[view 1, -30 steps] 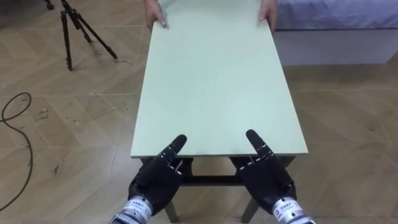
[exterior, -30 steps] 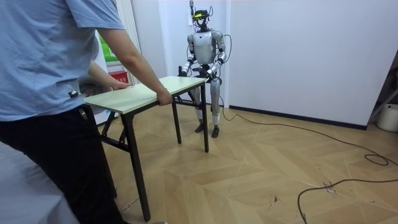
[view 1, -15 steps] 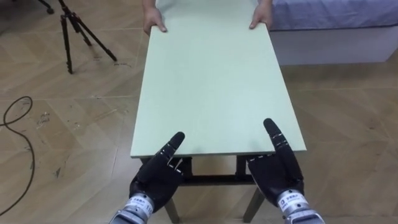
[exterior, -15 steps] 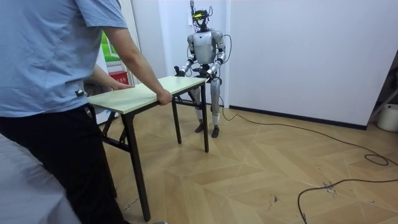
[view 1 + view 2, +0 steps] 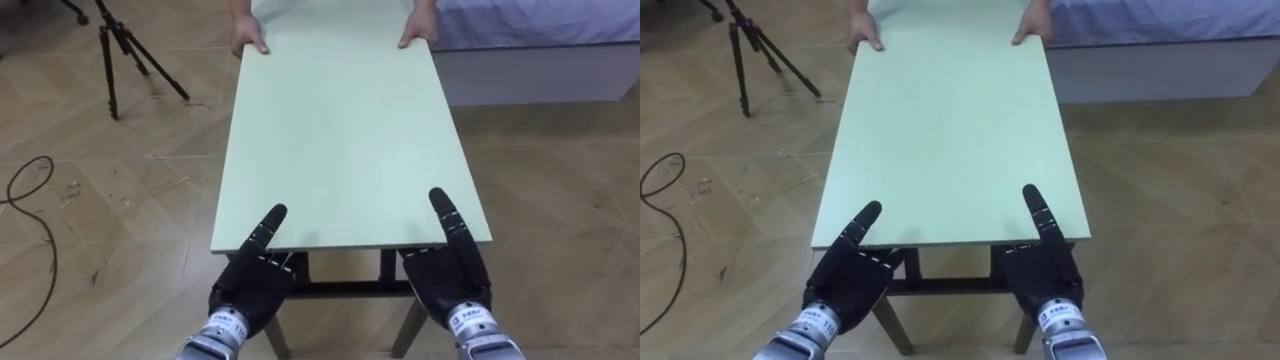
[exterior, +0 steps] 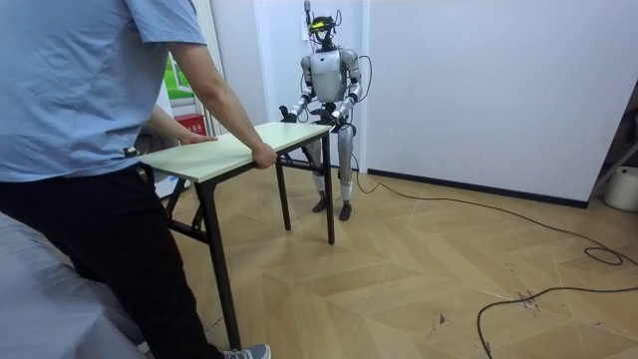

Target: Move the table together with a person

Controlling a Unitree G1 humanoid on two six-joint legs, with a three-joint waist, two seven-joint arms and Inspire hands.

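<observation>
Green table (image 5: 335, 140) on parquet (image 5: 120, 200), person's hands (image 5: 249, 40) seemingly gripping it.

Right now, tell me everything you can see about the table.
The table has a plain pale green rectangular top on dark legs that look like metal. It runs lengthwise between robot and person. The robot's left hand and right hand are at its near edge; a person's hands hold the far corners.

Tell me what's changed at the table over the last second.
The right robot hand slid along the table's near edge toward its right corner; the left robot hand edged slightly left. The person shifted a foot. The person's hands stay on the far edge, and the table has barely moved.
</observation>
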